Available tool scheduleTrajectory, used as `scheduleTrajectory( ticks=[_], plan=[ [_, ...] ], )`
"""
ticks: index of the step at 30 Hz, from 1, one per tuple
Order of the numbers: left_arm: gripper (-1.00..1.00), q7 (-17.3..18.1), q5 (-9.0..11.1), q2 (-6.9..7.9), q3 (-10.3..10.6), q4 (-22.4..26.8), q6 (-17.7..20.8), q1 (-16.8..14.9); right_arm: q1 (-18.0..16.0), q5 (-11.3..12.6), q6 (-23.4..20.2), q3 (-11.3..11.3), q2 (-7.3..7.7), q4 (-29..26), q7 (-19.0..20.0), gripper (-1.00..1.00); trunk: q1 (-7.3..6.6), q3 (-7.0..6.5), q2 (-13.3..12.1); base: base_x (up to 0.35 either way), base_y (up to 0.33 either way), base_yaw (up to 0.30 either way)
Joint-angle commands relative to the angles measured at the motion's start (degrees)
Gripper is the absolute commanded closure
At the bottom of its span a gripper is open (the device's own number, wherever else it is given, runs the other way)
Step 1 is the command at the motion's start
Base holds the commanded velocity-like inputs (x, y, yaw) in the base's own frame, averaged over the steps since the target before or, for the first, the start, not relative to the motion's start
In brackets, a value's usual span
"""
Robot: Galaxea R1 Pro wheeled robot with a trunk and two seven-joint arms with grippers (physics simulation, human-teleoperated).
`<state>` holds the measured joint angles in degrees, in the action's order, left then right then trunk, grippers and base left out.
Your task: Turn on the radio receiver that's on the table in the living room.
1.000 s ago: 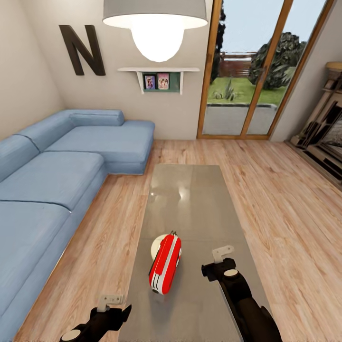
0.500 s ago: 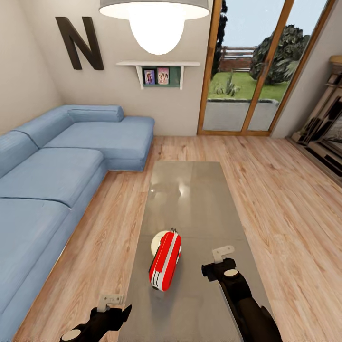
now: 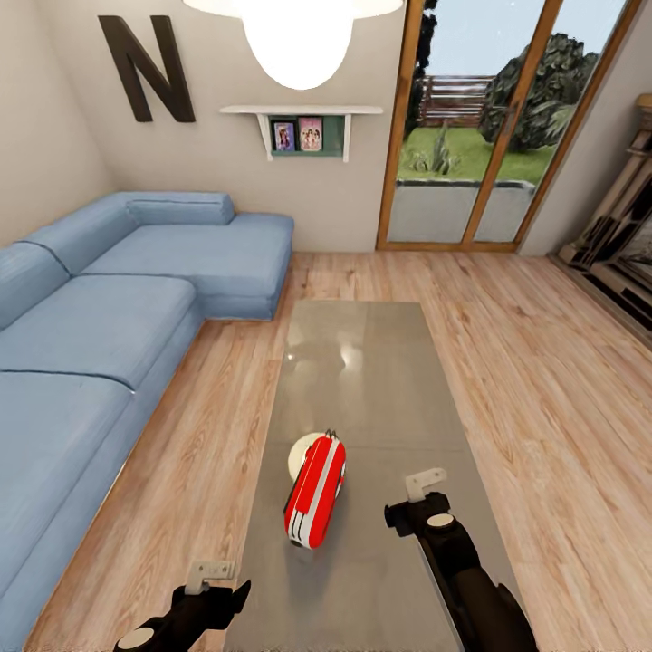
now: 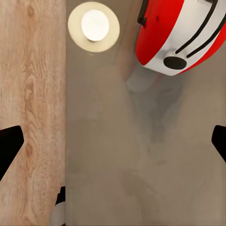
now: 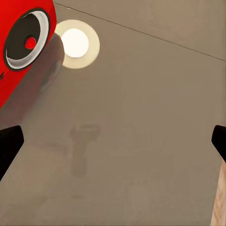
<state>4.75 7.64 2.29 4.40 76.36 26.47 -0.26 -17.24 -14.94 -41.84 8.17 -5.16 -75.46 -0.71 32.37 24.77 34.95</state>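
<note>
The red radio receiver (image 3: 315,496) with its white band lies on the near half of the glossy grey coffee table (image 3: 362,380). My right gripper (image 3: 424,484) hovers over the table to the radio's right, apart from it. My left gripper (image 3: 210,572) hangs at the table's near left edge, short of the radio. In the left wrist view the left gripper (image 4: 113,146) is open, with the radio's end (image 4: 181,35) ahead of it. The right wrist view has my right gripper (image 5: 113,146) open over bare tabletop, the radio's round dial face (image 5: 23,47) off to one side.
A blue sectional sofa (image 3: 109,344) runs along the left, with a strip of wood floor (image 3: 208,435) between it and the table. Wood-framed glass doors (image 3: 471,136) stand at the back, a shelf unit (image 3: 625,244) at the right. The pendant lamp (image 3: 294,36) hangs overhead.
The whole picture has shifted slightly, so the camera has moved: the lamp and wall sit higher in view. Both arms and the radio keep their places.
</note>
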Motion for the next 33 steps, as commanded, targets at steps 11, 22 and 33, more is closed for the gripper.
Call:
scheduleTrajectory(
  ticks=[11, 22, 33],
  plan=[
    [-1.0, 0.0, 0.0, 0.0, 0.0, 0.0, 0.0, 0.0, 0.0, 0.1, 0.0, 0.0, 0.05, 0.0, 0.0, -1.0, 0.0, 1.03, 0.0, 0.0, 0.0, 0.0],
    [-1.0, 0.0, 0.0, 0.0, 0.0, 0.0, 0.0, 0.0, -0.1, 0.2, 0.0, 0.0, 0.04, 0.0, -0.1, -1.0, 0.0, 2.06, 0.0, 0.0, 0.0, 0.0],
    [-1.0, 0.0, 0.0, 0.0, 0.0, 0.0, 0.0, 0.0, 0.0, 0.2, 0.0, 0.0, 0.04, 0.0, -0.1, -1.0, 0.0, 3.09, 0.0, 0.0, 0.0, 0.0]
  ],
)
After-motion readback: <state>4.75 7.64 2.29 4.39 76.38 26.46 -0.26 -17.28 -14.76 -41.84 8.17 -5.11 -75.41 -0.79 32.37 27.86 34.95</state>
